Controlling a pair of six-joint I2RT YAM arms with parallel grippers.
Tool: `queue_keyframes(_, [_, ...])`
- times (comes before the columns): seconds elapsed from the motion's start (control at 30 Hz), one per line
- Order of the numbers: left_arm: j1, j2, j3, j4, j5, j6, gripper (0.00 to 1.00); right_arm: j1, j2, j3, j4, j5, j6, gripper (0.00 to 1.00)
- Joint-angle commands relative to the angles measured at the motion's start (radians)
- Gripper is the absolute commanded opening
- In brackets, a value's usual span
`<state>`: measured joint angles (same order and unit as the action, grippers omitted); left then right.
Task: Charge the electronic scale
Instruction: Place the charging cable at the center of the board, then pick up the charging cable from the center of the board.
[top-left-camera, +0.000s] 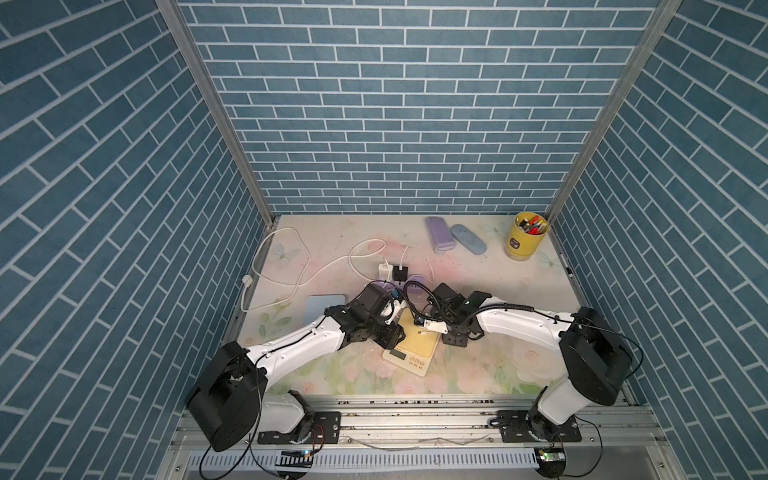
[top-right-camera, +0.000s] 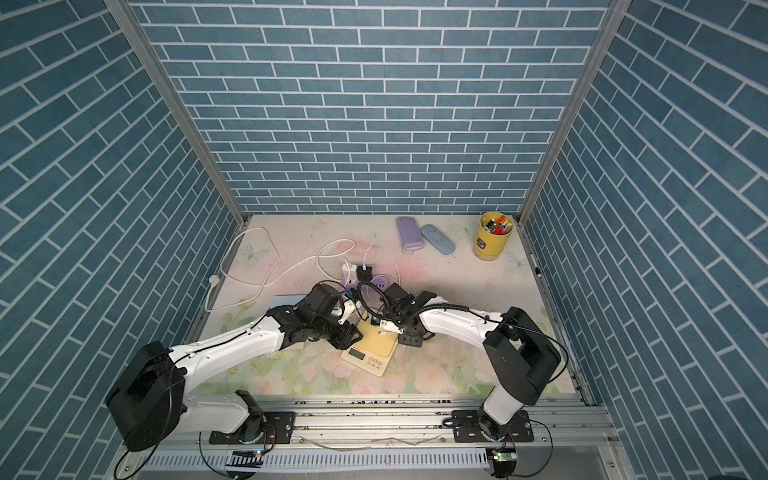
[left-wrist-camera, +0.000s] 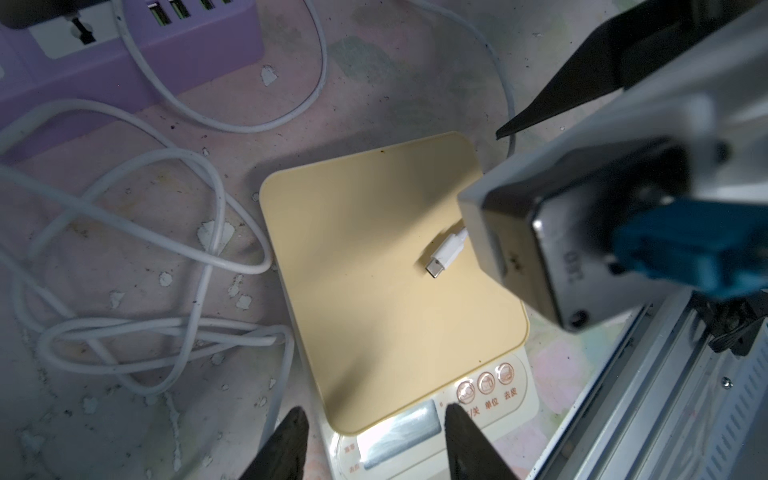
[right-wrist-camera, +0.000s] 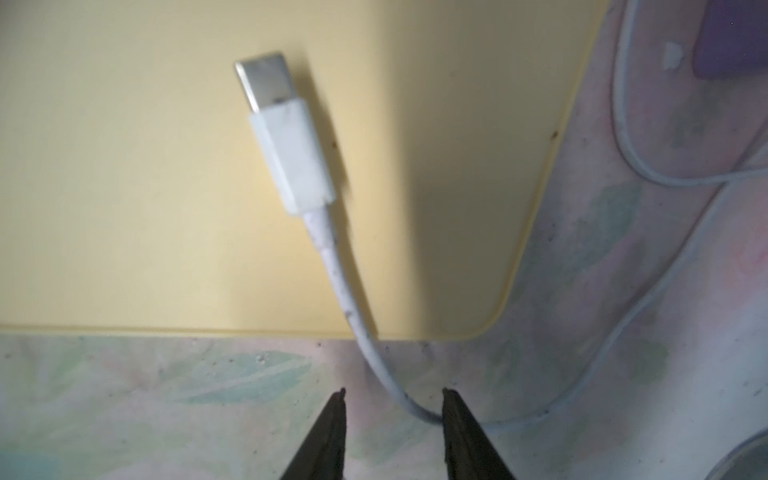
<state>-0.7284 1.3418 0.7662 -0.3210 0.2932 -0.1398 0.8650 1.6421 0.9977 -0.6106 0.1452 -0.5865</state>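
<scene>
The electronic scale (top-left-camera: 415, 351) (top-right-camera: 374, 351), cream with a yellow platform (left-wrist-camera: 386, 282) (right-wrist-camera: 166, 187), sits at the table's front centre. A white USB-C plug (left-wrist-camera: 442, 253) (right-wrist-camera: 291, 158) lies loose on the platform, and its cable (right-wrist-camera: 353, 316) trails off the edge onto the table. My right gripper (right-wrist-camera: 392, 395) is open just off the scale's edge; the cable runs between its fingertips, ungripped. My left gripper (left-wrist-camera: 374, 415) hangs open over the scale's display (left-wrist-camera: 401, 432) end, holding nothing. The charging port is not visible.
A purple power strip (left-wrist-camera: 124, 54) (top-left-camera: 417, 287) with plugged adapters (top-left-camera: 392, 272) lies behind the scale, with white cable loops (left-wrist-camera: 166, 257) beside it. A blue pad (top-left-camera: 326, 305) lies left. Two cases (top-left-camera: 453, 237) and a yellow pen cup (top-left-camera: 525, 237) stand at the back right.
</scene>
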Motion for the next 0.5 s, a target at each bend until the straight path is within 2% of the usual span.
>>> queue_keyframes(0.0, [-0.002, -0.005, 0.024, 0.008, 0.013, 0.022, 0.56, -0.010, 0.041, 0.033, 0.042, -0.036, -0.067, 0.37])
queue_keyframes(0.1, [-0.002, -0.017, 0.024, 0.009, 0.015, 0.021, 0.56, -0.010, 0.058, 0.034, 0.055, -0.017, -0.062, 0.24])
queue_keyframes(0.2, [0.003, -0.038, 0.022, 0.011, 0.012, 0.016, 0.56, -0.011, 0.035, 0.013, 0.072, -0.004, -0.064, 0.00])
queue_keyframes(0.33, [0.026, -0.073, 0.021, 0.033, 0.043, -0.019, 0.56, -0.009, -0.041, -0.030, 0.089, 0.011, -0.063, 0.00])
queue_keyframes(0.47, [0.072, -0.102, 0.013, 0.107, 0.119, -0.120, 0.56, -0.008, -0.125, -0.048, 0.085, -0.013, -0.043, 0.00])
